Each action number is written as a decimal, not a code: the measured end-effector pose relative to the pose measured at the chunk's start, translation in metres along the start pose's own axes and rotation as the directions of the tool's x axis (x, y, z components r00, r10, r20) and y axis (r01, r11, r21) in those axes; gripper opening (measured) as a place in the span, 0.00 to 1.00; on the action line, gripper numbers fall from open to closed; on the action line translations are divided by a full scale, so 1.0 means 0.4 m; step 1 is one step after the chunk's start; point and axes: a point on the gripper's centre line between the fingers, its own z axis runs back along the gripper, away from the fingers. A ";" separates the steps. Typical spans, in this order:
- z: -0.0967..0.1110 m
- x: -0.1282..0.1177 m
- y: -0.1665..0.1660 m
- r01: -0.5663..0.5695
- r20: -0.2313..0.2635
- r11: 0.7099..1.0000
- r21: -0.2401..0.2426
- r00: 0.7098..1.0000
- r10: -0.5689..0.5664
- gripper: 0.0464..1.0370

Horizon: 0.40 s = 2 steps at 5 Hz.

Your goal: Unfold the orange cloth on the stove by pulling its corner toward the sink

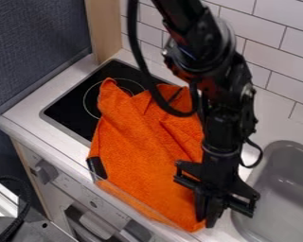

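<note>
The black gripper (209,218) hangs down at the lower right of the view, at the front right corner of an orange cloth (147,156). Whether any of the cloth is held cannot be made out. The cloth lies spread and wrinkled over the black stovetop (75,101) and the white counter to its right, with its front edge at the counter's front rim. A small black patch (96,168) marks the cloth's left edge. Part of the cloth's right side is hidden behind the arm.
A grey sink (280,189) lies to the right of the gripper. White wall tiles (274,61) stand behind the counter, and a wooden panel (105,28) rises behind the stove. Knobs (46,171) line the cabinet front below. A black cable loops beside the arm.
</note>
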 end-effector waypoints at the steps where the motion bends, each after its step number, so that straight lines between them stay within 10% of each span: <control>1: 0.016 -0.011 0.011 0.015 0.032 1.000 0.016 0.999 -0.016 0.15; 2: 0.077 -0.011 0.010 0.011 0.084 1.000 0.015 0.996 -0.012 0.39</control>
